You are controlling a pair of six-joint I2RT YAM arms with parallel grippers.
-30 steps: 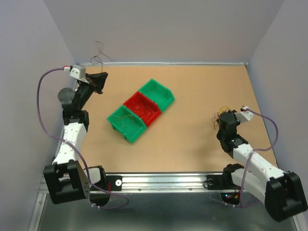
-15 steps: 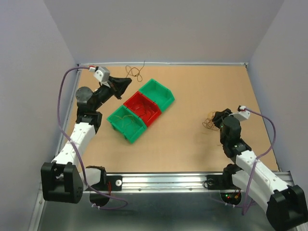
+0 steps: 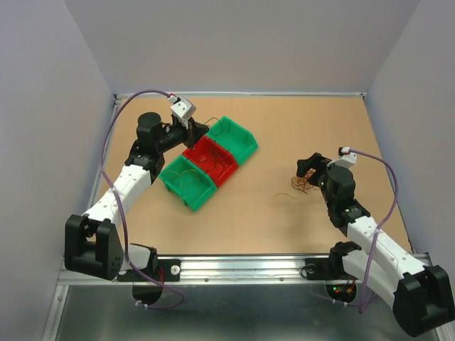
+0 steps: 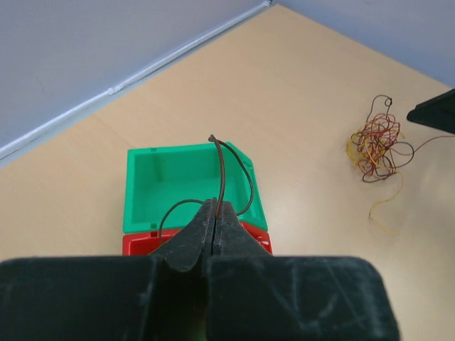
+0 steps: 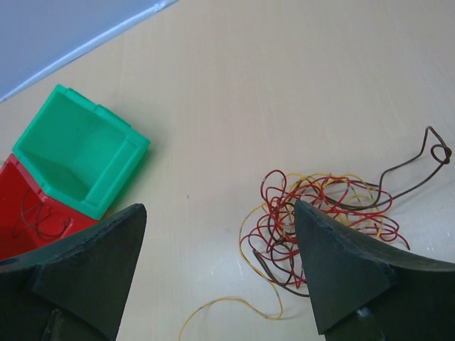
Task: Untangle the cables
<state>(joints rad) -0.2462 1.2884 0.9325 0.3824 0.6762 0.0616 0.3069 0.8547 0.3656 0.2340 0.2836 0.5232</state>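
Note:
A loose clump of red, yellow and dark brown cables (image 3: 303,185) (image 5: 313,206) (image 4: 375,145) lies on the table at the right. A yellow strand (image 5: 234,304) trails off it toward the middle. My right gripper (image 3: 307,168) (image 5: 219,209) hangs open just above the clump's left side, with nothing between its fingers. My left gripper (image 3: 202,129) (image 4: 215,207) is shut on a single dark brown cable (image 4: 222,167). It holds that cable above the seam between the red bin (image 3: 210,160) and the far green bin (image 3: 232,136).
Three small bins stand in a diagonal row left of centre: the far green bin (image 4: 186,190), the red bin (image 5: 28,213) with thin wires in it, and a near green bin (image 3: 186,182) with yellowish wires. Grey walls close the table's back and sides.
My left arm swung right from the back-left corner to above the bins, carrying the dark cable. My right gripper opened and moved left, and the clump now lies on the table.

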